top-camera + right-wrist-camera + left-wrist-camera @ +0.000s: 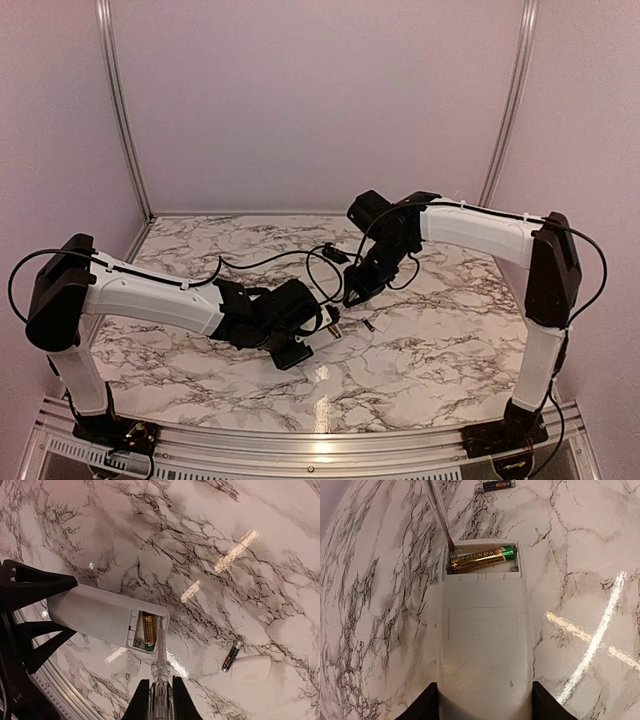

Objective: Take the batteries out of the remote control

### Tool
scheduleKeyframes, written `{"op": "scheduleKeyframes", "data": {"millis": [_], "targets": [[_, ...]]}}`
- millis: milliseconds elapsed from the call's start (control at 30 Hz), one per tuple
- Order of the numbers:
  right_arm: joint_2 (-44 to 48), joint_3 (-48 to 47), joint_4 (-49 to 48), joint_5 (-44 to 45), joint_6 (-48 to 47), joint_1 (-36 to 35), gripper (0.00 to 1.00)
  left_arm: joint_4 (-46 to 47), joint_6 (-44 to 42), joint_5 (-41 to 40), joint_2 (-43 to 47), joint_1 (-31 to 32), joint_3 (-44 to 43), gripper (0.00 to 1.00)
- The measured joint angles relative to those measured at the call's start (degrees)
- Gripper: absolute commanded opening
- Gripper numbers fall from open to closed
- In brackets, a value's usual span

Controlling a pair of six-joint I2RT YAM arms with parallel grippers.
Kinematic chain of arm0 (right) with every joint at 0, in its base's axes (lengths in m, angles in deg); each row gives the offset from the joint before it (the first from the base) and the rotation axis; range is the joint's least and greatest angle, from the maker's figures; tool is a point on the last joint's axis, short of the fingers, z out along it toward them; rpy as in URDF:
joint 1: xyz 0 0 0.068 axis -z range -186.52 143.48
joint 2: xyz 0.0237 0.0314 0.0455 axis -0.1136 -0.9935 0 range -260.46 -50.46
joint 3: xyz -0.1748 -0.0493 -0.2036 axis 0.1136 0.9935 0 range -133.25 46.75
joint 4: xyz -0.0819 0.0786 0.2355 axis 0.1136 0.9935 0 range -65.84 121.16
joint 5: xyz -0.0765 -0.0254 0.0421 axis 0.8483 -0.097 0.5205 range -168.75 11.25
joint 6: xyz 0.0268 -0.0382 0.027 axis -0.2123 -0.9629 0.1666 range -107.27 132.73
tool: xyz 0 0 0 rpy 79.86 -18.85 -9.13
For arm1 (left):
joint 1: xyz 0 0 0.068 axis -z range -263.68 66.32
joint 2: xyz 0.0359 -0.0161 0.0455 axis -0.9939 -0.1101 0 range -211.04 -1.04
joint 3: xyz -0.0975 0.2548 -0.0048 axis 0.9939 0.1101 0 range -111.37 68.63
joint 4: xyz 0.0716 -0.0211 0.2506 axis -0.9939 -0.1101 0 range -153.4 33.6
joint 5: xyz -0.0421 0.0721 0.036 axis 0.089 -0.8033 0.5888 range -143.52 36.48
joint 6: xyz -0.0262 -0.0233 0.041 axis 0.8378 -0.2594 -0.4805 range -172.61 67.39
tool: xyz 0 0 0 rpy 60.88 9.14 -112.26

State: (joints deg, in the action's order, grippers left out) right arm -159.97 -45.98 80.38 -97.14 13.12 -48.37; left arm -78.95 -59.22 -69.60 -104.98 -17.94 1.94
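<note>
**Holding the remote control open, one battery out and one in**

I have the remote control (482, 645) near the middle of the marble-patterned tabletop (420, 340), which is glossy, white with dark veins. The remote is a flat, matte white plastic bar with rounded corners and lies back face up. My left gripper (484, 707) is clamped on its sides at one end, a black finger pressed against each long edge.

At the other end the battery compartment (485, 546) stands uncovered. It is a shallow rectangular recess with two slots. One slot holds the seated battery (480, 560), a slim cylinder wrapped in shiny gold foil with a green band at one end. The other slot shows bare white plastic.

My right gripper (160, 700) is closed on a clear tool (159, 665), a transparent rod narrowing to a thin tip. The tip rests inside the compartment just beside the seated battery.

To the right of the remote, the loose battery (231, 656), dark with a metal end, lies on the marble. It is touching or almost touching the cover (251, 668), a small flat white rounded rectangle.
</note>
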Motion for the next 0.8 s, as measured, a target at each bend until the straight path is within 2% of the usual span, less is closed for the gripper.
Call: {"op": "scheduleKeyframes", "data": {"millis": [233, 800], "targets": [[3.04, 1.42, -0.09, -0.94, -0.63, 0.02, 0.00, 0.00, -1.25, -0.04, -0.02, 0.02, 0.02, 0.16], [3.37, 9.40, -4.13, -4.24, -1.07, 0.02, 0.00, 1.55, -4.35, -1.79, 0.02, 0.02, 3.58, 0.16]]}}
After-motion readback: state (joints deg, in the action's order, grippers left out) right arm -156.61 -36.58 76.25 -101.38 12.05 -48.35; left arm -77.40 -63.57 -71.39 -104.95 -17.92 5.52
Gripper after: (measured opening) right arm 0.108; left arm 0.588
